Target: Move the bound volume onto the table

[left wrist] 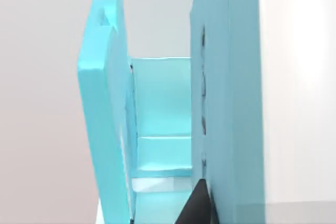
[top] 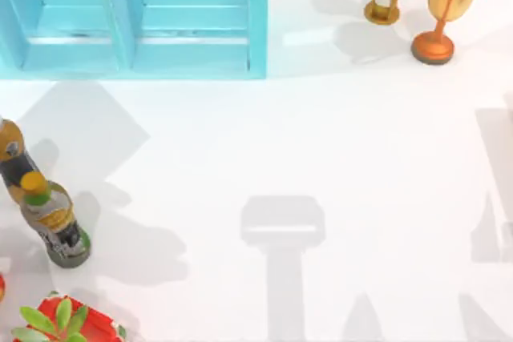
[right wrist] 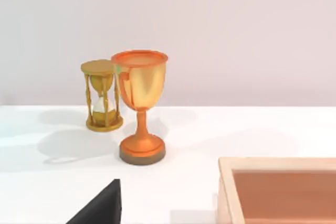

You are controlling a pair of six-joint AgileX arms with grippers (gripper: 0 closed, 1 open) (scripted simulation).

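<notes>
Spanning the view, plain white table (top: 321, 158), turquoise shelf (top: 200, 38) behind

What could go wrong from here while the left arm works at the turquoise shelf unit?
1. The left gripper is close beside a wall of the shelf unit, so it could scrape or shove the unit.
2. The yellow-capped bottle stands upright at the left of the table and might topple if a carry passes there.
3. The right gripper sits well back from the goblet, but a long swing could hit it.
</notes>
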